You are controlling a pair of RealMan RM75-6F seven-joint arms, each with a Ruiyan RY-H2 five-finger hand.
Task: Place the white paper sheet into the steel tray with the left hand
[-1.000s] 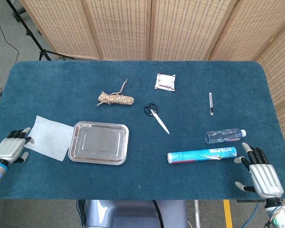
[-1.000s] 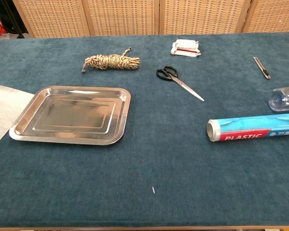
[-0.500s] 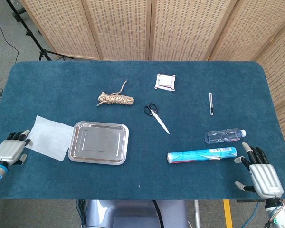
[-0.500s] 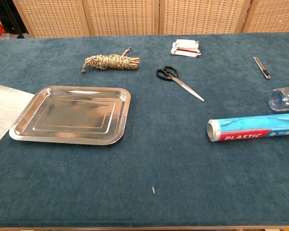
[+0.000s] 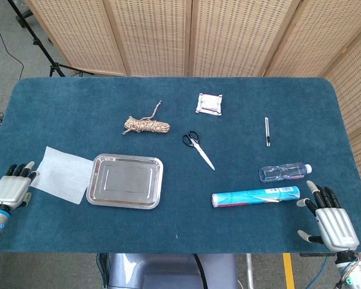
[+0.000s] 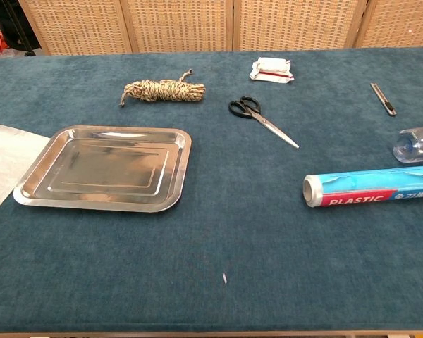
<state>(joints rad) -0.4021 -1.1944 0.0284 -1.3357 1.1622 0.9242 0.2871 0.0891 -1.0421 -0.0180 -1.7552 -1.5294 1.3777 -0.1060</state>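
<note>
On the blue table (image 5: 168, 96), the white paper sheet (image 5: 63, 173) lies flat near the left edge beside the steel tray (image 5: 126, 180); my empty left hand (image 5: 11, 191), fingers loosely apart, might crumple it.

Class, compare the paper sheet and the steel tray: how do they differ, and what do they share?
The paper sheet is white and matte; the steel tray is shiny metal. The sheet lies flat and thin; the tray has a raised rim. The sheet sits turned at an angle; the tray sits squarer. Both are rectangular and rest side by side on the table.
</note>
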